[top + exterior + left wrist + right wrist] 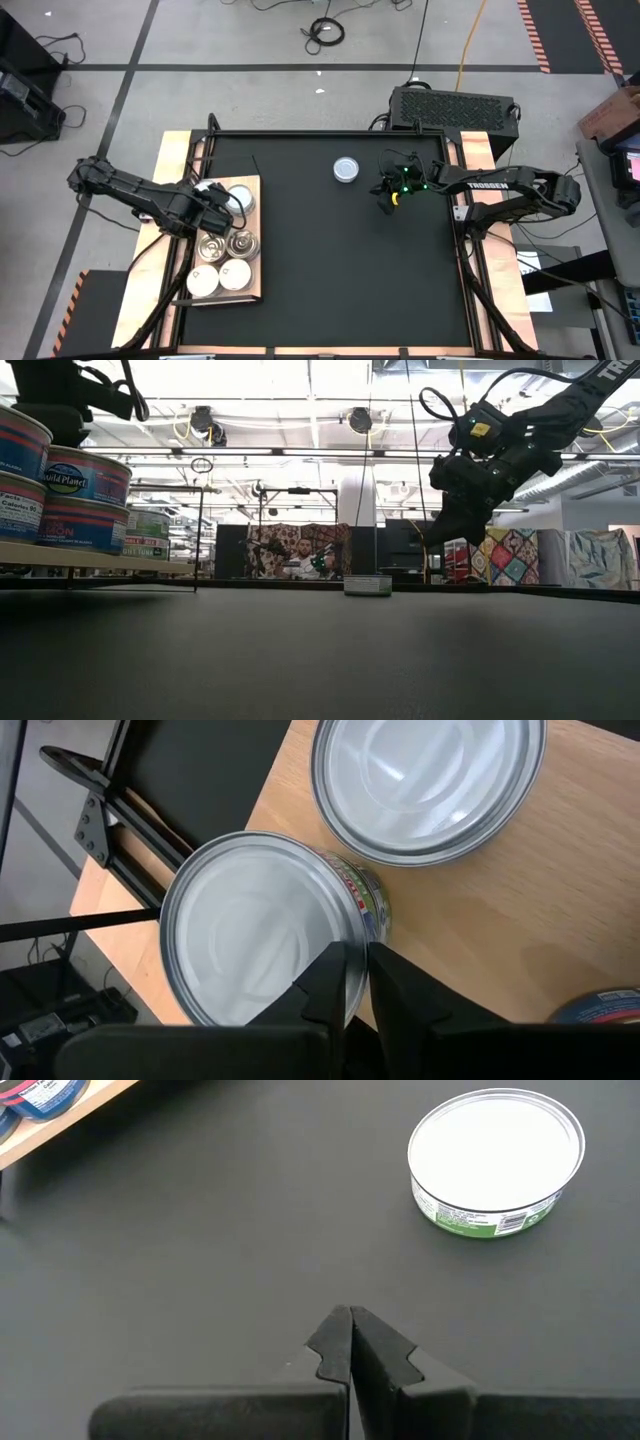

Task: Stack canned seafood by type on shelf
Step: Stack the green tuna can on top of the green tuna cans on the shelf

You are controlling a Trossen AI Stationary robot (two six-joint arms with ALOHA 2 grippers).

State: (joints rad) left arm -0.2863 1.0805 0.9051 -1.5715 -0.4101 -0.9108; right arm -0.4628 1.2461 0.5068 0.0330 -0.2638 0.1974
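I've got the left end effector [355, 982] pinching a green-label tin's [255, 925] rim on the shelf [520, 930], right end effector [350, 1342] clenched empty; a sloppy release could knock it.

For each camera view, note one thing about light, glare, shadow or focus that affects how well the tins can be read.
High view: even light, tins on the shelf small. Low view: bright ceiling lights behind leave the right gripper nearly a silhouette; the stacked tins at the edge look fairly sharp. Left wrist view: soft glare on the silver lid. Right wrist view: the white top of the lone tin is washed out.
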